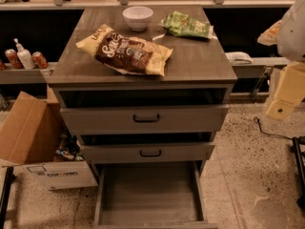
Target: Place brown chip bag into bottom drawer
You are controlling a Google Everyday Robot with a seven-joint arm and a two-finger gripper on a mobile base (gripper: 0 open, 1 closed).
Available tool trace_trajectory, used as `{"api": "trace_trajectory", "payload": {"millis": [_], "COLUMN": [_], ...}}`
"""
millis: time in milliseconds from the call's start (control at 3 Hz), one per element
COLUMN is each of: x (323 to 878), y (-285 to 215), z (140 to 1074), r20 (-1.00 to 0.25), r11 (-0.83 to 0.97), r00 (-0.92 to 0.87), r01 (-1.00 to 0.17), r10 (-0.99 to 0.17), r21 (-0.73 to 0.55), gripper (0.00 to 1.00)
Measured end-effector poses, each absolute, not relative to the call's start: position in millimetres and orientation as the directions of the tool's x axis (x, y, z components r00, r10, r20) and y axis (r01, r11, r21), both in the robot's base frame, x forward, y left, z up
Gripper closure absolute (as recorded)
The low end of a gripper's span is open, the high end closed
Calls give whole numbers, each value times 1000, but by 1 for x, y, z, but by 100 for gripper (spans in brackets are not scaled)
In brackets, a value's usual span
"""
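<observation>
The brown chip bag (126, 50) lies flat on the grey cabinet top (200, 61), at its front left. It has a dark brown centre, pale yellow ends and white lettering. The bottom drawer (150, 194) is pulled fully out below, and its flat floor is bare. My gripper (282, 99) is a pale yellowish shape at the right edge of the view. It hangs beside the cabinet at about top height, well to the right of the bag and touching nothing.
A white bowl (137, 17) and a smaller green chip bag (187, 26) sit at the back of the top. The two upper drawers (145, 119) with black bar handles stand slightly open. An open cardboard box (33, 137) is on the floor at the left. Cans and a pump bottle (24, 57) stand on a left shelf.
</observation>
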State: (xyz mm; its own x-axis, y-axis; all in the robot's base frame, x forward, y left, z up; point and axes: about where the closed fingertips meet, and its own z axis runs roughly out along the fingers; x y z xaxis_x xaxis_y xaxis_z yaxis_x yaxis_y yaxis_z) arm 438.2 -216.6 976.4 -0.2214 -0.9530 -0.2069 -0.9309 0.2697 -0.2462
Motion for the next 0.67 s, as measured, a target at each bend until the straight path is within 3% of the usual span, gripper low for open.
{"api": "trace_trajectory", "payload": {"millis": [333,667], "x": [439,477], "y": [-216,-193], "z": [976,977], "r20": [-207,-256], "r11": [269,248], "r00": [-221,-177], "r01": [-931,-929], "r10": [-953,-950], "r21": [-247,-274], "gripper": [0,0]}}
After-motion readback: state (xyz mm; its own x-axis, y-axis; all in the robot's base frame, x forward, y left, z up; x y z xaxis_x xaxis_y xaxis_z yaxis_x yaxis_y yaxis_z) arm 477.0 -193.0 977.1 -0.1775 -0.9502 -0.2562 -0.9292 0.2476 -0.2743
